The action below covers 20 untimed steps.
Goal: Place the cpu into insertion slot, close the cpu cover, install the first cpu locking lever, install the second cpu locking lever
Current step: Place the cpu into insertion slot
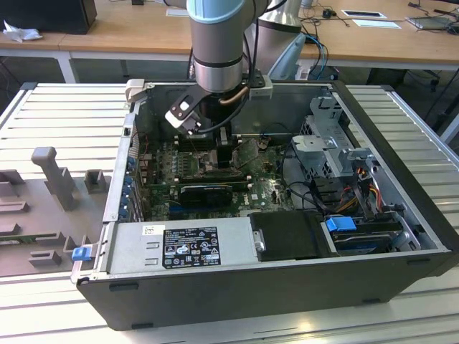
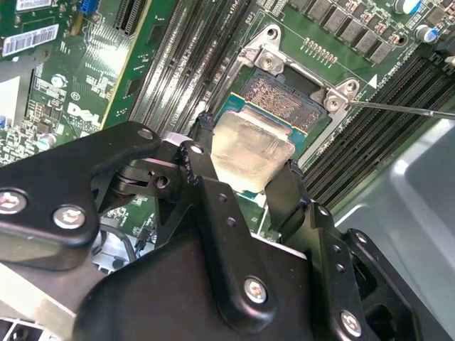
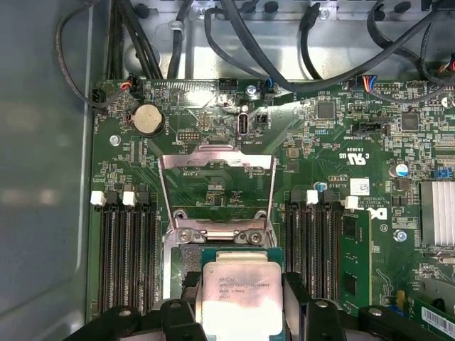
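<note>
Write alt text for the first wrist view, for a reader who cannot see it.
The end effector grips the cpu by two opposite edges at the insertion slot on a green motherboard. The cpu cover stands swung open beside the slot, with black memory slots on both sides.

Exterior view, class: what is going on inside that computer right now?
A robot arm reaches into an open computer case. Its gripper grips the cpu by two opposite edges, over the insertion slot. Part of the slot's contacts shows beyond the chip. The cpu cover is flipped open and not yet closed.
</note>
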Motion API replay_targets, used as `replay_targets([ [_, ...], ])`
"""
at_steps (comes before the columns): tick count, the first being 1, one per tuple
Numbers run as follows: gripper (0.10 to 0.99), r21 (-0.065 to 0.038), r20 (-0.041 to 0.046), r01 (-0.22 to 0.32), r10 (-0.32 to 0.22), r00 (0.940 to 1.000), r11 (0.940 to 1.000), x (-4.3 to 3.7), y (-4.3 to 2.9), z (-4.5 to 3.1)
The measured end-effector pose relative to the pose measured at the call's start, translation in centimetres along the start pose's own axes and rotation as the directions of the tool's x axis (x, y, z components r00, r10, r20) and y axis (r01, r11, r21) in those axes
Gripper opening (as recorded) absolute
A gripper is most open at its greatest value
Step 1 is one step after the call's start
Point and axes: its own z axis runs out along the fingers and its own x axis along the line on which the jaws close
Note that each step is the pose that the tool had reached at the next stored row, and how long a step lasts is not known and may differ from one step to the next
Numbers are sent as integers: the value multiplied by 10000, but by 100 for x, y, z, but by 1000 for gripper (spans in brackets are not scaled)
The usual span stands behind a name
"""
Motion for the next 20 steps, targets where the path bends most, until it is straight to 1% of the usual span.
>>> replay_targets([
  [3,541,0,1,2,-2,10000,10000,60,-4,22],
  [6,541,-4,-4,53,-53,10000,10000,110,-43,100],
  [7,541,-7,-6,66,-66,10000,10000,112,-88,120],
  [8,541,-8,-7,63,-63,10000,10000,113,-97,142],
  [11,541,-12,11,-153,153,9999,9999,112,-83,180],
  [17,541,-12,11,-154,154,9999,9999,112,-86,240],
  [20,541,-10,14,-153,153,9999,9999,111,-87,244],
])
